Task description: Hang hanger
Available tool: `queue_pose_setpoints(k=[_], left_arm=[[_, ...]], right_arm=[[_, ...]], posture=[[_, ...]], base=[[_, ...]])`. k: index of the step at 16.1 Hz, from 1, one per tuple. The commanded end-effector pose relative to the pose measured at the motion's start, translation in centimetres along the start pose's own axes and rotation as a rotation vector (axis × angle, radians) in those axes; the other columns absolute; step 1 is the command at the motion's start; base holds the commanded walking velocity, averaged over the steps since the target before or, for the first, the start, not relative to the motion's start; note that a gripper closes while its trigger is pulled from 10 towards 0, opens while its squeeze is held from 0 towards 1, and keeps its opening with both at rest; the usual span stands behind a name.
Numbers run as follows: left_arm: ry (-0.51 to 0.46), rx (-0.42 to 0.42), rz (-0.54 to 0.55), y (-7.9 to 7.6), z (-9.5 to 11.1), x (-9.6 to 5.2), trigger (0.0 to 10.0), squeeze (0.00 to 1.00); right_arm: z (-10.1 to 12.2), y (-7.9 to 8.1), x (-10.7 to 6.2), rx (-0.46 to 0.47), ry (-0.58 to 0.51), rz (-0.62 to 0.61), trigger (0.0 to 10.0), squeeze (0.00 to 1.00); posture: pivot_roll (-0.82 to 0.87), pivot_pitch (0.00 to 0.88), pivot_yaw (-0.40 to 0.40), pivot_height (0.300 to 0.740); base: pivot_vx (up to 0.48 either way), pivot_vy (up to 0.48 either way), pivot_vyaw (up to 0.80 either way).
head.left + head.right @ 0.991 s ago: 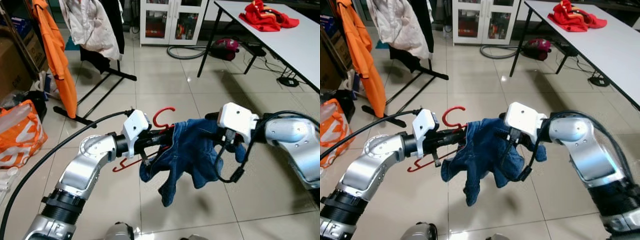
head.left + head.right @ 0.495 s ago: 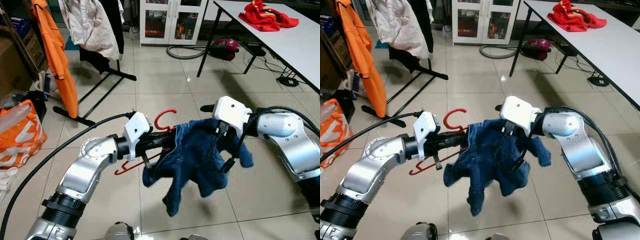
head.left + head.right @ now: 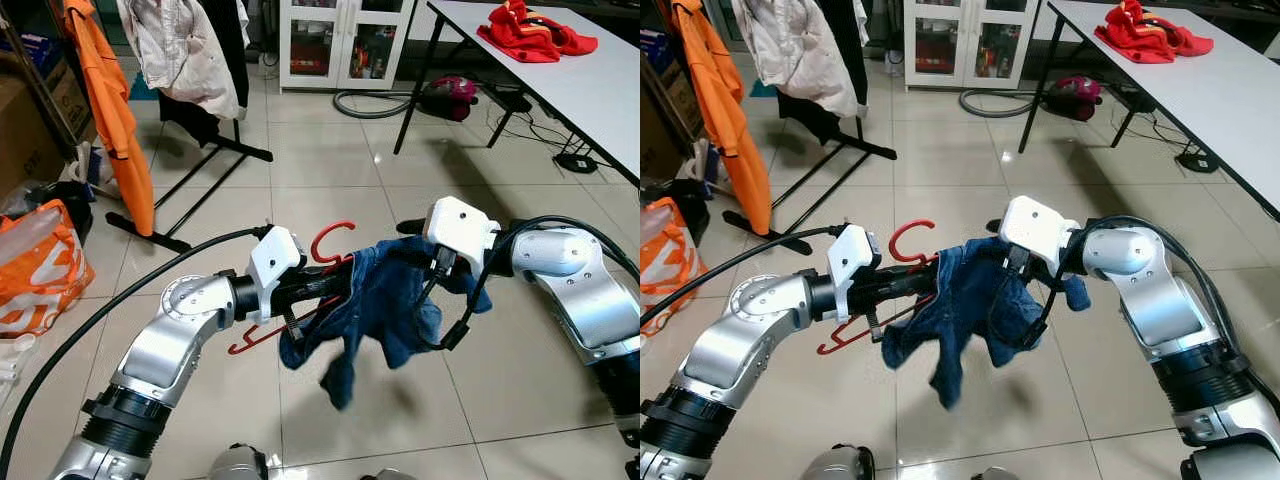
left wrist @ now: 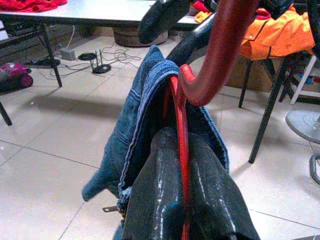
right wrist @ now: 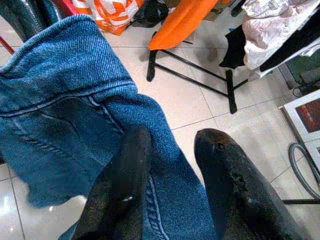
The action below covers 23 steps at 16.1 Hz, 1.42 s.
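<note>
A red plastic hanger is held out over the tiled floor, my left gripper shut on its neck just below the hook. A blue denim garment is draped over the hanger and hangs down from it. In the left wrist view the red hanger runs between the black fingers, with denim over its far side. My right gripper is at the garment's upper right, open at a fold of the denim. Cloth passes between its fingers.
A clothes rack at the back left carries an orange garment and a white one. An orange bag lies at the left. A white table with a red cloth stands at the right. A cabinet is behind.
My right gripper has moved slightly left toward the hanger, bunching the denim. The garment's lower flaps have swung and now hang shorter. The left arm has barely moved.
</note>
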<state>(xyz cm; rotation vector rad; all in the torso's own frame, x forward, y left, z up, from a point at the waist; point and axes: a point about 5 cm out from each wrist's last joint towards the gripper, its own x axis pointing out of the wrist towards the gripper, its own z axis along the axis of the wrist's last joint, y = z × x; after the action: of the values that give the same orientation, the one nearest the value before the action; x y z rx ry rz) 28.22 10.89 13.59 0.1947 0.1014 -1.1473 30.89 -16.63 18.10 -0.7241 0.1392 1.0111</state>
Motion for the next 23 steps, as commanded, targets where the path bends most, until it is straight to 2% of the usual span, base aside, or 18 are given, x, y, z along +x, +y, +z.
queue_pose_setpoints(k=[1, 16, 17, 18, 19, 23], left_arm=[[-0.036, 0.035, -0.034, -0.4, 1.1, 0.3, 10.0, 0.00], [-0.029, 0.048, -0.047, -0.3, 1.2, 0.2, 10.0, 0.00], [-0.029, 0.048, -0.048, -0.3, 1.2, 0.2, 10.0, 0.00], [-0.029, 0.048, -0.050, -0.4, 1.2, 0.3, 10.0, 0.00], [-0.029, 0.047, -0.052, -0.4, 1.2, 0.3, 10.0, 0.00], [-0.029, 0.047, -0.053, -0.4, 1.2, 0.3, 10.0, 0.00]], right_arm=[[-0.3, 0.1, -0.3, -0.021, 0.020, 0.019, 0.0, 0.00], [-0.2, 1.2, -0.9, -0.011, 0.011, 0.109, 0.0, 0.00], [-0.2, 1.0, -0.9, -0.001, 0.010, 0.089, 0.0, 0.97], [-0.2, 0.9, -0.9, 0.014, 0.012, 0.075, 4.3, 1.00], [-0.3, 1.0, -0.9, 0.018, 0.018, 0.085, 10.0, 1.00], [-0.3, 1.3, -0.9, 0.020, 0.018, 0.112, 10.0, 1.00]], posture=[[0.02, 0.056, -0.075, 0.740], [0.02, 0.061, -0.074, 0.740], [0.02, 0.062, -0.073, 0.740], [0.02, 0.063, -0.073, 0.740], [0.02, 0.063, -0.073, 0.740], [0.02, 0.065, -0.072, 0.740]], base=[[0.000, 0.000, 0.00], [0.000, 0.000, 0.00], [0.000, 0.000, 0.00], [0.000, 0.000, 0.00], [0.000, 0.000, 0.00], [0.000, 0.000, 0.00]])
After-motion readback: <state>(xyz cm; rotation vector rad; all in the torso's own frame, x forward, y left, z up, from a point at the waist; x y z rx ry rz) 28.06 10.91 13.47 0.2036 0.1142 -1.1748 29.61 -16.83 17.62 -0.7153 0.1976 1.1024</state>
